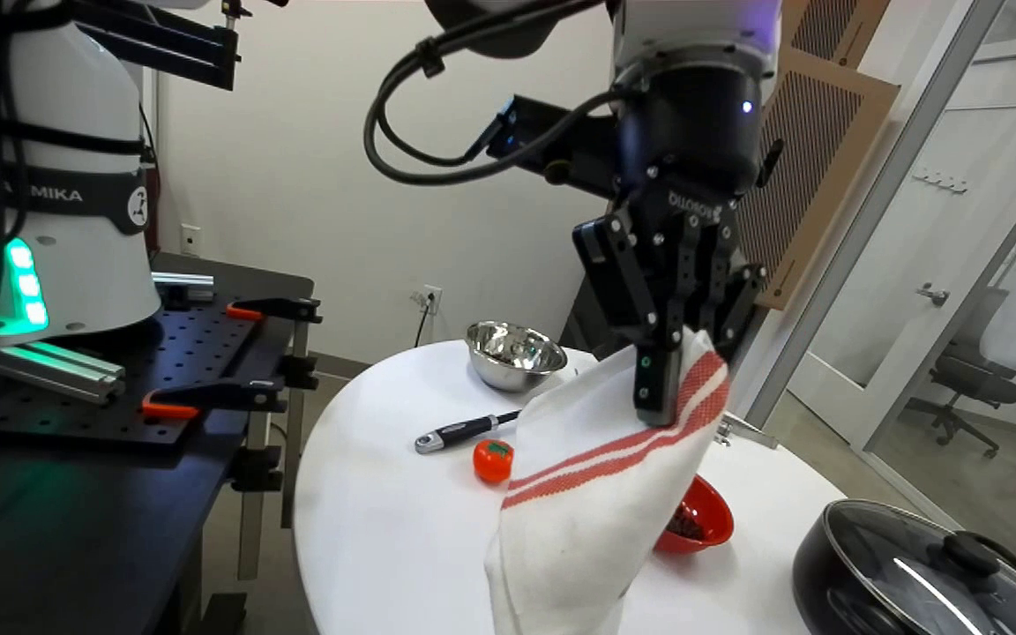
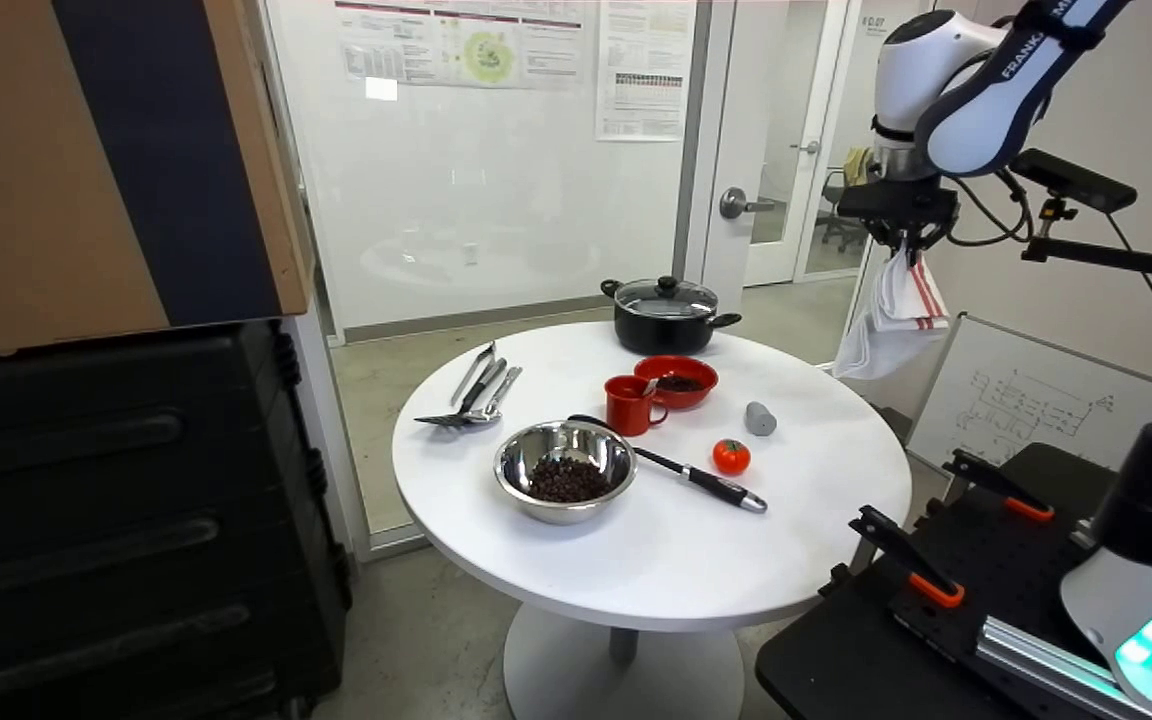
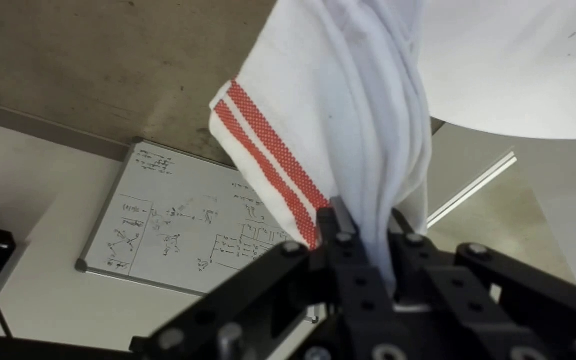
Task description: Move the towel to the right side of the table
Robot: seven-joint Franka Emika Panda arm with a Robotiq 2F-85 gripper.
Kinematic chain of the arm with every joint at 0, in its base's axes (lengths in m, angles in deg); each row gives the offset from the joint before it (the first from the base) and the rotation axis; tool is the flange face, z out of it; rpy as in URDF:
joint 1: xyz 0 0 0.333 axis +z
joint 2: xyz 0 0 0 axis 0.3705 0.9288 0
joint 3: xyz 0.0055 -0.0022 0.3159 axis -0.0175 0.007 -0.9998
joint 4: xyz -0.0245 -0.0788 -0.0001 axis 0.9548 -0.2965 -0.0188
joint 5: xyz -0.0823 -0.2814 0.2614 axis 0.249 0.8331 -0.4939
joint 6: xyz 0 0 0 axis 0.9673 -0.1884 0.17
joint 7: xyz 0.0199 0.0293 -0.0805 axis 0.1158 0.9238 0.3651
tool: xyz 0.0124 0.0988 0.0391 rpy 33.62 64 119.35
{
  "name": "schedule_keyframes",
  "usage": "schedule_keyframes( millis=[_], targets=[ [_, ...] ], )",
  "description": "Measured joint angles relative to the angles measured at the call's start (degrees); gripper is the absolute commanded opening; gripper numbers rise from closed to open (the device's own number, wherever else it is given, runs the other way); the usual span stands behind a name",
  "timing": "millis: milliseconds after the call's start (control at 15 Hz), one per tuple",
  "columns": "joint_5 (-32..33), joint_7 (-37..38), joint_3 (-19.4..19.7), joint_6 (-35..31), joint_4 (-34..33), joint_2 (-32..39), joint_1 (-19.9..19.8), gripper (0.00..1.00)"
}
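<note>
— White and round is the table (image 2: 636,565). Is the task finished?

— Lifting is done, I judge: the gripper (image 3: 370,217) pinches the towel (image 1: 592,529), which hangs in the air near the table's edge. Lowering and release are left.

— What is unclear?

— In an exterior view the towel's lower end is cut off, and it hides part of the red bowl (image 1: 713,511). Which side is right, I cannot tell.

Base (image 1: 93,256): FRANKA EMIKA (image 1: 45,190); jaws: probably ROBOTIQ (image 1: 693,206)
</note>
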Motion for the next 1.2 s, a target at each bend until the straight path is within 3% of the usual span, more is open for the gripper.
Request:
schedule_keyframes(
  millis=[267,667,933,1200],
  targets=[
    [0.12,6.35,7.63,1.91,-1.34,5.01,9.56,0.03],
    [1.94,15.5,14.73,0.09,-2.89,11.41,16.86,0.03],
    [8.9,25.49,17.44,-2.31,-3.78,14.63,20.74,0.03],
    [18.95,36.63,17.73,-2.69,-4.37,16.92,24.43,0.03]
  ],
)
